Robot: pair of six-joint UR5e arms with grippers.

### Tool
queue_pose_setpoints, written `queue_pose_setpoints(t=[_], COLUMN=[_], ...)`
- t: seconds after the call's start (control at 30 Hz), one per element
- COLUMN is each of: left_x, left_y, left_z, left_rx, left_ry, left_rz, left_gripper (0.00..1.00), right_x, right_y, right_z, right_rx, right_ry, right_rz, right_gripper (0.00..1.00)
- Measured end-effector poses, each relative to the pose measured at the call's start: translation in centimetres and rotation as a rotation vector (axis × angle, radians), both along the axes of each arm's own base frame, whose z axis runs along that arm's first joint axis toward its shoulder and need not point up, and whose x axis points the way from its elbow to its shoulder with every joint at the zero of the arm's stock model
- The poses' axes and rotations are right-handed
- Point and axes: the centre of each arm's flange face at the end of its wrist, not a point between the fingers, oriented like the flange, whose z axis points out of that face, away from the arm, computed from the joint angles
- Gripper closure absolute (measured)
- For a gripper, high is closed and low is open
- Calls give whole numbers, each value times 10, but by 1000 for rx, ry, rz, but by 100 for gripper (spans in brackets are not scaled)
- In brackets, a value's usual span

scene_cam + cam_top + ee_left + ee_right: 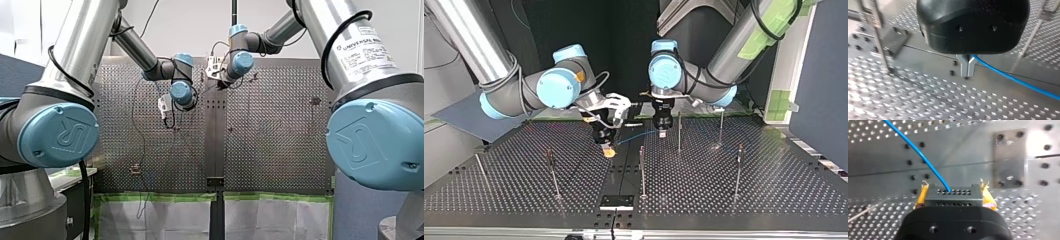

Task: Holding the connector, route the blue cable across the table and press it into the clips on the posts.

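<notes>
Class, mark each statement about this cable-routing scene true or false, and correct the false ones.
1. My right gripper clamps a dark rectangular connector block between yellow pads. True.
2. The thin blue cable is pressed into a clip. False: it runs free between the two grippers.
3. The blue cable enters a hole in the connector block. True.
4. My left gripper is wide open. False: its metal fingers are shut on the blue cable.
5. The thin metal posts lie flat on the perforated metal table. False: they stand upright.
</notes>
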Motion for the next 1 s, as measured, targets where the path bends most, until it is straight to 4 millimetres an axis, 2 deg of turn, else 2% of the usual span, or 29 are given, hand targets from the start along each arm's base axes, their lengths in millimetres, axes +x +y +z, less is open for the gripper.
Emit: queue_pose_setpoints(t=[0.27, 0.53, 0.8, 0.87, 1.0], left_x=[-9, -17, -24, -24, -19], left_y=[4, 10, 14, 14, 12], left_z=[35, 88, 145, 149, 141], left_rx=[-21, -58, -86, -87, -77], left_ry=[-50, -134, -220, -226, -210], left_rz=[-3, -8, -51, -55, -60], left_gripper=[100, 100, 100, 100, 100], right_x=[-7, -21, -20, -20, -20], right_y=[21, 36, 34, 32, 28], right_z=[44, 90, 84, 80, 72], right_rx=[-43, -95, -87, -81, -70], right_ry=[-35, -78, -74, -70, -61], right_rz=[28, 34, 37, 36, 32], right_gripper=[100, 100, 100, 100, 100])
